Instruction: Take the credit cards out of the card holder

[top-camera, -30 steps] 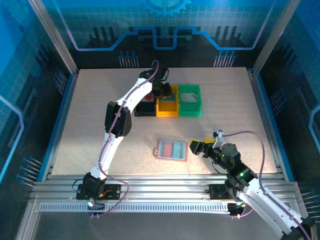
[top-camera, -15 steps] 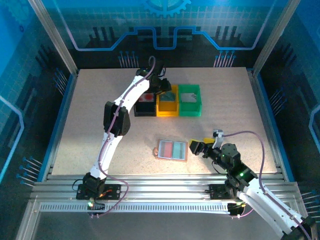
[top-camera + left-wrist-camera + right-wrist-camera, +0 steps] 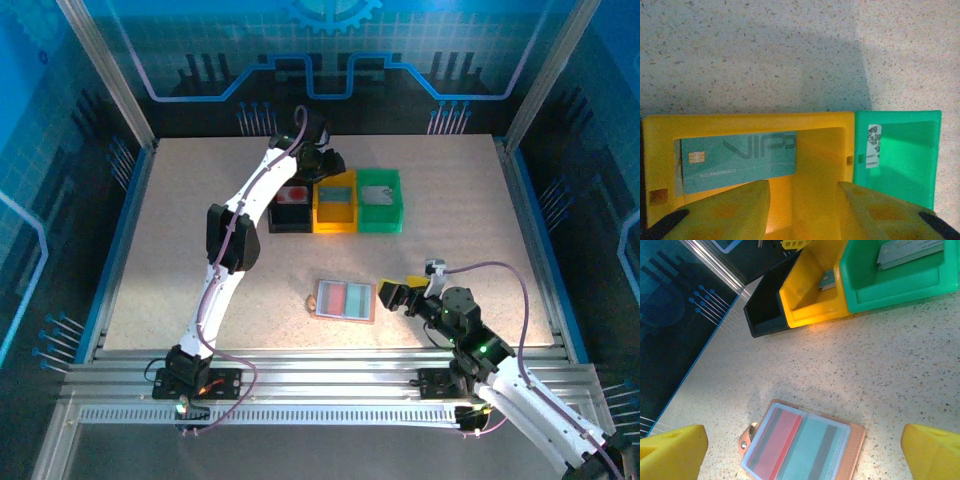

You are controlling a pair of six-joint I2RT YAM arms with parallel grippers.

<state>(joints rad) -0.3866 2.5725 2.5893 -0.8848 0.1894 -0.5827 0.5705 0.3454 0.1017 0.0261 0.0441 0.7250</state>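
Observation:
The card holder [image 3: 346, 299] lies open on the table, salmon-pink with clear pockets [image 3: 805, 444]. A red credit card [image 3: 774, 439] sits in its left pocket and a teal one [image 3: 816, 450] in its right. My right gripper [image 3: 398, 295] hovers just right of it, open wide [image 3: 804, 442], touching nothing. My left gripper [image 3: 318, 163] is far off, above the back rim of the yellow bin [image 3: 334, 212]. Its jaws are open and empty [image 3: 802, 192]. A teal VIP card [image 3: 737, 160] lies loose inside that yellow bin [image 3: 822, 150].
Three bins stand in a row at the far centre: black [image 3: 291, 214] with a red item inside, yellow, and green [image 3: 380, 217]. The green bin [image 3: 905, 150] holds a pale card [image 3: 873, 146]. Bare table lies between bins and holder.
My left gripper has opened and drawn up and back from the yellow bin, leaving the teal VIP card lying inside. The right arm and card holder have not moved.

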